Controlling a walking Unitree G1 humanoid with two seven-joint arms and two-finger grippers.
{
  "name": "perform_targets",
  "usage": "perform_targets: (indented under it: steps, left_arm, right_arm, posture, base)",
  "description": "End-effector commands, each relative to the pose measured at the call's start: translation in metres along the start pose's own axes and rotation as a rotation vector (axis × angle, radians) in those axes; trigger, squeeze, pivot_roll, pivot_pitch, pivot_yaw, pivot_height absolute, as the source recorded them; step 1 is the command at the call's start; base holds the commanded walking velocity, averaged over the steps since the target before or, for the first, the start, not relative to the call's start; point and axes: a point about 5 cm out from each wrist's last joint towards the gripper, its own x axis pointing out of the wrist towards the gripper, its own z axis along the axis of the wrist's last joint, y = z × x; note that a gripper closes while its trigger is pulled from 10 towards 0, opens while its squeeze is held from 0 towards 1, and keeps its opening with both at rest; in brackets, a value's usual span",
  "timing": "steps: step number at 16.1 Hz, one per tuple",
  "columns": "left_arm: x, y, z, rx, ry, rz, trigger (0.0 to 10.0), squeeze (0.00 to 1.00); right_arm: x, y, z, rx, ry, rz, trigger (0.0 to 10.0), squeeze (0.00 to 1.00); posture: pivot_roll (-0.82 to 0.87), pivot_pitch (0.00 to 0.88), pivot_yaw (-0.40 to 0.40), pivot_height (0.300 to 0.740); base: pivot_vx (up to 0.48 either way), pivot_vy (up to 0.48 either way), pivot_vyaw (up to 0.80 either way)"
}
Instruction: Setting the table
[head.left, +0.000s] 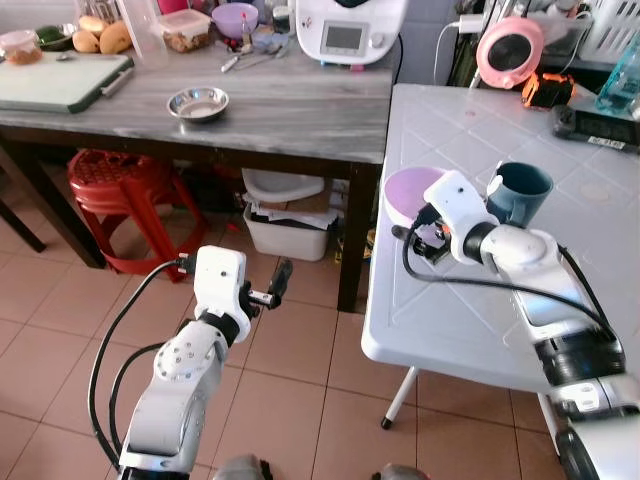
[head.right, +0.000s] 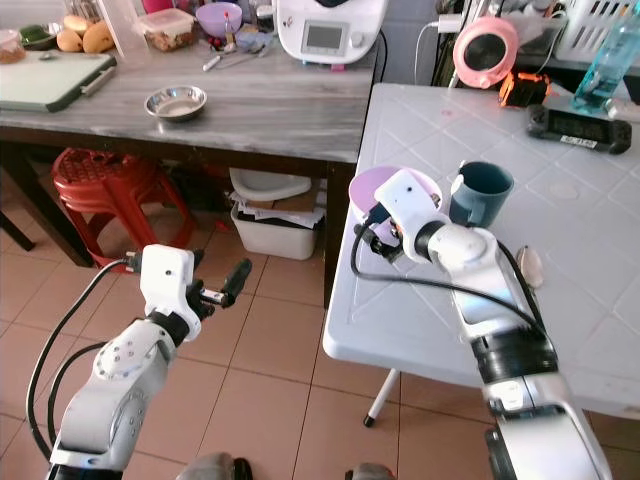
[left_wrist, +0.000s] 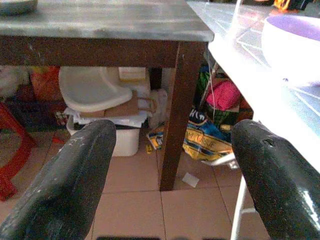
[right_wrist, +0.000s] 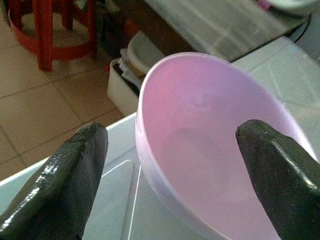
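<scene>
A lilac plastic bowl (head.left: 408, 190) stands near the left edge of the white table (head.left: 470, 330), with a teal mug (head.left: 522, 190) just to its right. My right gripper (head.left: 428, 228) hovers low over the table at the bowl's near side. In the right wrist view its two black fingers (right_wrist: 75, 175) are spread wide and open, with the bowl (right_wrist: 210, 150) right ahead between them, not gripped. My left gripper (head.left: 276, 284) is held in the air over the tiled floor, open and empty, pointing toward the table's edge (left_wrist: 240, 65).
A grey wooden table (head.left: 290, 110) on the left holds a steel bowl (head.left: 198, 102), a cutting board (head.left: 60, 80), food containers and a white appliance (head.left: 350, 30). Under it are a red stool (head.left: 115, 180) and a white bin (head.left: 290, 228). Clutter lines the white table's far end.
</scene>
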Motion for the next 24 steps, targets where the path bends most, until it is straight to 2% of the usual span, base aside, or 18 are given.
perform_targets:
  steps: [1,2,3,4,5,6,7,10,20,24]
  left_arm:
    - [-0.001,0.0,0.001,0.009,0.01,-0.011,10.0,0.0]
    - [-0.001,0.0,0.0,0.008,0.018,-0.012,10.0,0.0]
    - [-0.001,0.0,0.0,0.008,0.024,-0.014,10.0,0.0]
    - [-0.002,0.0,-0.001,0.007,0.029,-0.016,10.0,0.0]
    - [-0.002,0.0,-0.001,0.007,0.032,-0.016,10.0,0.0]
    - [-0.002,-0.001,-0.001,0.007,0.035,-0.017,10.0,0.0]
    - [-0.002,0.0,-0.002,0.004,0.048,-0.017,10.0,0.0]
    - [-0.002,0.0,-0.007,0.013,0.092,-0.007,10.0,0.0]
    - [0.005,0.001,-0.01,0.025,0.131,-0.003,10.0,0.0]
    - [0.006,0.003,-0.011,0.027,0.141,0.016,10.0,0.0]
  right_arm:
    - [0.003,0.0,0.003,-0.014,0.011,0.033,10.0,0.0]
    - [0.005,-0.001,0.003,-0.022,0.022,0.052,10.0,0.0]
    - [0.007,-0.002,0.002,-0.021,0.039,0.07,7.8,0.0]
    - [0.008,-0.003,-0.001,-0.041,0.059,0.079,2.3,0.0]
    - [0.008,-0.003,-0.003,-0.054,0.072,0.091,1.7,0.0]
    - [0.008,-0.003,-0.004,-0.095,0.078,0.108,0.0,0.0]
    - [0.008,-0.007,-0.006,-0.185,0.1,0.106,0.0,0.0]
    - [0.007,-0.011,-0.009,-0.242,0.124,0.118,0.0,0.0]
    - [0.009,-0.016,-0.017,-0.329,0.134,0.114,0.0,0.0]
    - [0.011,-0.011,-0.02,-0.339,0.129,0.145,0.0,0.0]
  posture:
    - [-0.08,0.024,0.04,0.74]
    - [-0.08,0.025,0.039,0.74]
    - [-0.08,0.026,0.038,0.74]
    - [-0.08,0.024,0.037,0.74]
    - [-0.08,0.024,0.037,0.74]
    - [-0.07,0.023,0.036,0.74]
    - [-0.07,0.023,0.034,0.74]
    - [-0.07,0.018,0.028,0.74]
    - [-0.07,0.011,0.028,0.74]
    - [-0.06,0.0,0.025,0.74]
  base:
    - [0.0,0.0,0.0]
    - [0.0,0.0,0.0]
    - [0.0,0.0,0.0]
    - [0.0,0.0,0.0]
    - [0.0,0.0,0.0]
    - [0.0,0.0,0.0]
    - [0.0,0.0,0.0]
    - [0.0,0.0,0.0]
    - [0.0,0.0,0.0]
    - [0.0,0.0,0.0]
